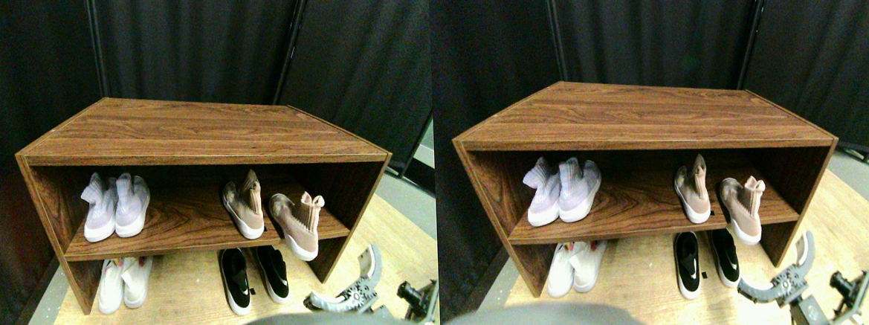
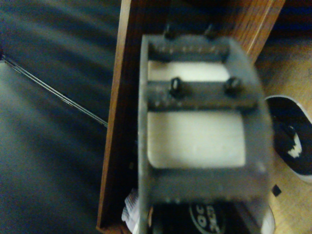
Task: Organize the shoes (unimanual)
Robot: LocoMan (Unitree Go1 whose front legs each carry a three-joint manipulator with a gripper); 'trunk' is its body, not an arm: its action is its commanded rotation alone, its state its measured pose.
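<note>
Pink shoe (image 1: 297, 225) sits crooked on the shelf (image 1: 184, 234); other pairs look neat. Tool (image 1: 350, 292) waits nearby; can't tell if it's open.

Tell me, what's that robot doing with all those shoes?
It's tidying shoes on a wooden shoe rack. The lavender pair sits neatly on the shelf, and the white pair and black pair stand on the floor beneath. One of the pinkish-beige shoes is crooked, poking over the shelf's front edge. The robot's right gripper hovers just below that shoe, holding nothing.
</note>
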